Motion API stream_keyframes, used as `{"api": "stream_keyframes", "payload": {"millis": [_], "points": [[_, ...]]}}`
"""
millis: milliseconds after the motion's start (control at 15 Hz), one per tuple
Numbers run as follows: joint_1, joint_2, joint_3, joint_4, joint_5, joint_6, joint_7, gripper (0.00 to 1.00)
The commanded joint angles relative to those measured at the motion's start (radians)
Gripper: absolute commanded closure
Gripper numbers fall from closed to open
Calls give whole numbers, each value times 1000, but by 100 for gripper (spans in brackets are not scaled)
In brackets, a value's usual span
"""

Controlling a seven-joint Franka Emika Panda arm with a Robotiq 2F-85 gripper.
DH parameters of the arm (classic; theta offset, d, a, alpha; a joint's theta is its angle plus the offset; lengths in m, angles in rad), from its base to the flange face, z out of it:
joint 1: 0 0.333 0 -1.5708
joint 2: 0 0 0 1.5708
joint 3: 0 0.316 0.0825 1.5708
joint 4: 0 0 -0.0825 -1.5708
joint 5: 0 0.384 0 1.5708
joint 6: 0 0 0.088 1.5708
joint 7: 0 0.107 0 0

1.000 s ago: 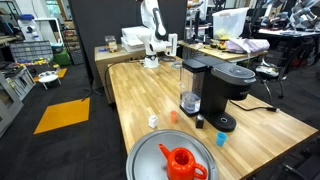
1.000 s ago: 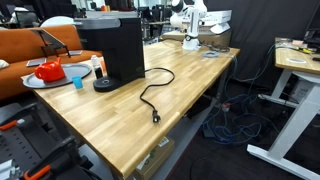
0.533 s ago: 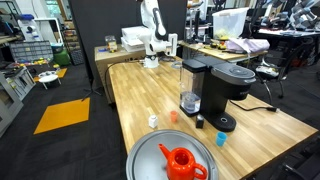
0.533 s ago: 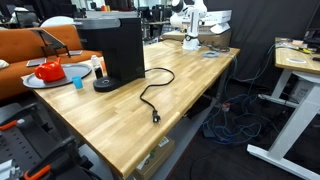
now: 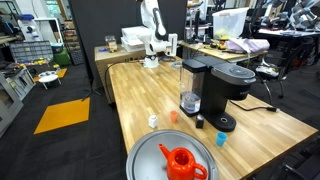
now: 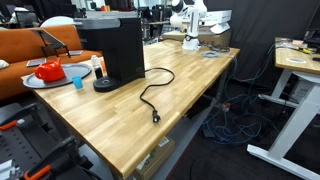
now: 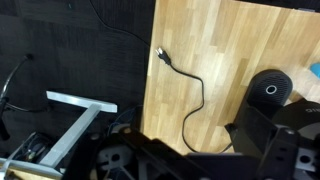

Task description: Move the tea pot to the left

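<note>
The red-orange tea pot [image 5: 181, 162] stands on a round silver tray [image 5: 146, 152] at the near end of the wooden table. It also shows in an exterior view [image 6: 49, 70] on the tray [image 6: 32, 83]. My gripper [image 5: 161, 47] hangs at the far end of the table, far from the tea pot; it shows in neither exterior view. In the wrist view the gripper [image 7: 185, 150] looks open and empty above the table, and the tea pot is out of view.
A black coffee machine [image 5: 224, 88] [image 6: 115, 48] stands mid-table, its black cable [image 6: 154, 94] [image 7: 196, 95] trailing over the wood. A blue cup [image 5: 221, 139] [image 6: 76, 81], a tiny orange cup [image 5: 172, 116] and a small white object [image 5: 153, 121] sit near the tray.
</note>
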Motion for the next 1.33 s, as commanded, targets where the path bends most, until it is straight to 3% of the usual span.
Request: {"api": "stream_keyframes", "payload": {"millis": [0, 267, 800, 1267], "points": [[56, -77, -20, -25, 23, -8, -95, 0], [82, -120, 17, -57, -10, -3, -86, 0], [90, -116, 12, -53, -1, -9, -74, 0], [187, 11, 80, -30, 32, 144, -46, 0]]}}
